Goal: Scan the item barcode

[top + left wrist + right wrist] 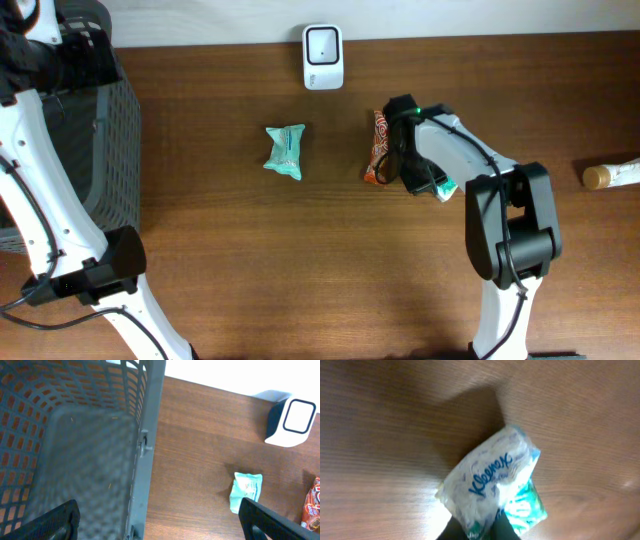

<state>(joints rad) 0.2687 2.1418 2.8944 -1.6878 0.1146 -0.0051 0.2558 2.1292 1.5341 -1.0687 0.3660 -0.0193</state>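
A: Seen from above, what lies on the brown wooden surface [250, 260]?

B: Near the far edge stands a white box-shaped barcode scanner [323, 57]. In the middle lies a teal plastic packet [285, 151], and to the right of it an orange and red snack wrapper [377, 148]. Just beside this wrapper is the right pincer [432, 184]. At its tip is a white and green Kleenex tissue packet [446, 189], well apart from the scanner. A grey plastic mesh basket [112, 140] is at the left, and a pale bottle with a brown cap [610, 175] at the right edge.

A: And the camera on the left wrist?

B: The left pincer [160, 522] is spread wide and holds nothing. One finger [55, 522] is over the inside of the basket [75, 435], the other over bare wood. The scanner [292, 420], the teal packet [246, 491] and a part of the wrapper [314, 502] show at the right side.

A: The right wrist?

B: There the right pincer [475, 529] is pressed together on the lower end of the tissue packet [490, 477], pinching it. The packet is tilted, and its blue Kleenex lettering faces the camera. Whether it touches the wood, I cannot tell.
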